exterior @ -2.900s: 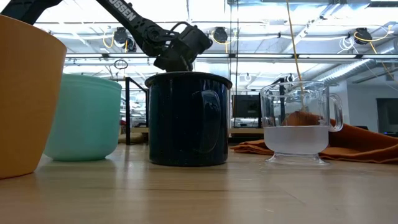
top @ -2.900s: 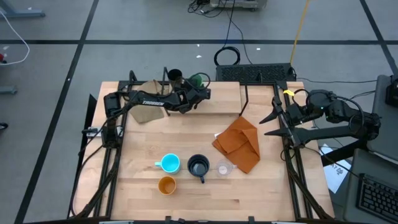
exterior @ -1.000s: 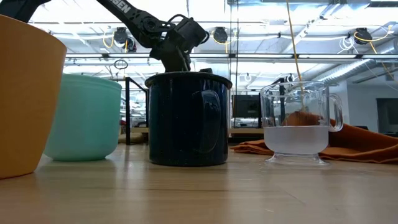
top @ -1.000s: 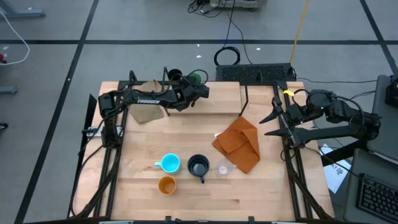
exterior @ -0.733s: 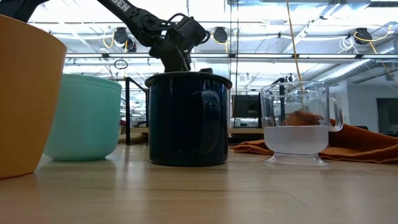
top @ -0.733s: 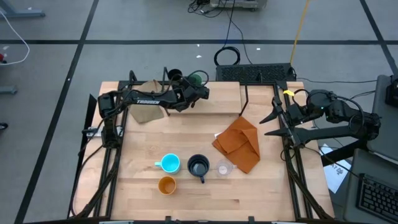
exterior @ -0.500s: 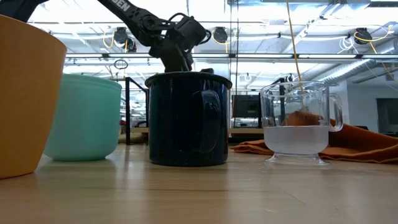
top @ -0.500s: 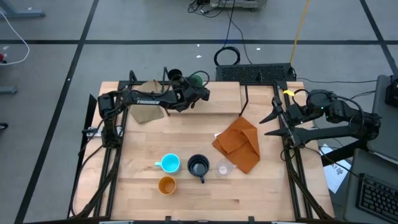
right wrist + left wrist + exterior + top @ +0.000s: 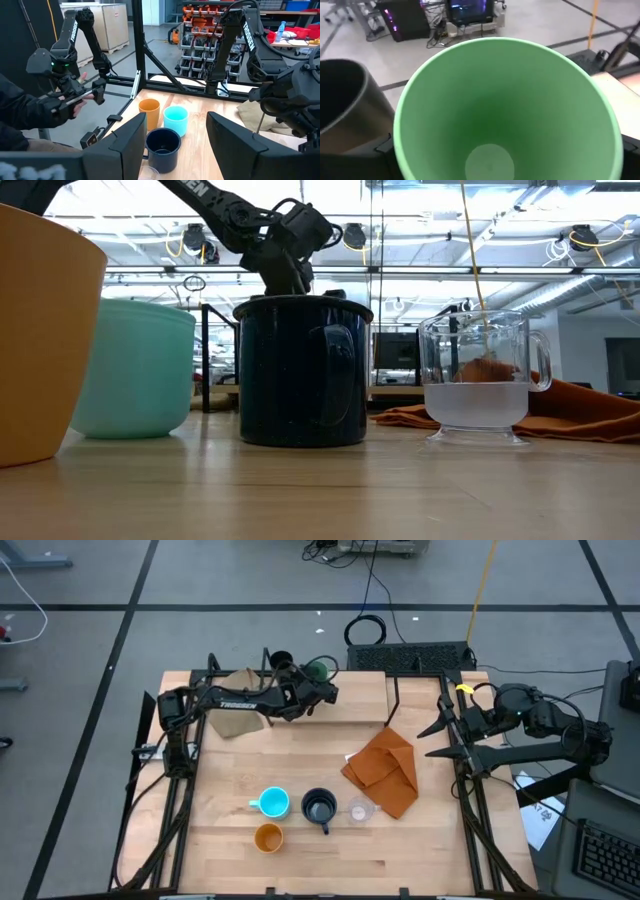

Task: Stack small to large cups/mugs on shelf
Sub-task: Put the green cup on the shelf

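My left gripper (image 9: 318,683) reaches over the light-wood shelf (image 9: 350,700) at the table's far side and is open around the green cup (image 9: 505,115), which fills the left wrist view. The dark brown cup (image 9: 281,661) stands just left of it (image 9: 342,102). Near the table's front stand the light blue mug (image 9: 272,803), dark navy mug (image 9: 319,807), small clear cup (image 9: 358,810) and orange cup (image 9: 267,837). My right gripper (image 9: 177,150) waits open at the table's right edge. My left gripper has the green cup between its two fingers (image 9: 384,150), one on each side of the outer wall (image 9: 402,150) below the rim. The fingers slant down from the near side and the cup's mouth faces up. The cup hides whether its base rests on the shelf.
An orange cloth (image 9: 385,772) lies right of centre and a tan cloth (image 9: 235,715) at the shelf's left end. Black frame posts (image 9: 392,700) stand by the shelf's right end. A person (image 9: 30,107) holds control handles beyond the table.
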{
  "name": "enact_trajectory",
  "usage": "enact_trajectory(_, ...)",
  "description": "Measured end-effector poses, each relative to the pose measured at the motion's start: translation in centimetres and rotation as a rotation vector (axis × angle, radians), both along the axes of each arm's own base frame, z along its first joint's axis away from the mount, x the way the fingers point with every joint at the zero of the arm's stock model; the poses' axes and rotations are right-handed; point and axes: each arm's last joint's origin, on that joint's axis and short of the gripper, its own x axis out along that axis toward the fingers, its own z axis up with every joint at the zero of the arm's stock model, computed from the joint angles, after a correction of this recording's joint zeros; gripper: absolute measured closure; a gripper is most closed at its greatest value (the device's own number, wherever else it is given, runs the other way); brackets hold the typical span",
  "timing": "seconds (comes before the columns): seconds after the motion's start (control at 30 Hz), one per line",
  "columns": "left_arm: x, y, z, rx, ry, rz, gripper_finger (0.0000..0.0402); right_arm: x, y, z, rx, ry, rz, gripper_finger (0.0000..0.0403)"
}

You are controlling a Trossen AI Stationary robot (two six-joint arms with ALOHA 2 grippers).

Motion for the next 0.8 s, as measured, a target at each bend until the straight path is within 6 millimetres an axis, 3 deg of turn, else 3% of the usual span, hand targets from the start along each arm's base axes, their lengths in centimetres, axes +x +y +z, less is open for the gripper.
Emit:
enact_trajectory(0.27, 0.28, 0.05, 0.18, -0.014, -0.021, -0.058, 0.0002, 0.0, 0.0, 0.0, 0.004, 0.002, -0.001, 0.0204)
enact_trajectory(0.8, -0.36, 0.17, 0.9, 0.012, -0.008, 0.002, 0.0002, 0.0, 0.0, -0.01, 0.0, 0.001, 0.0, 0.0204)
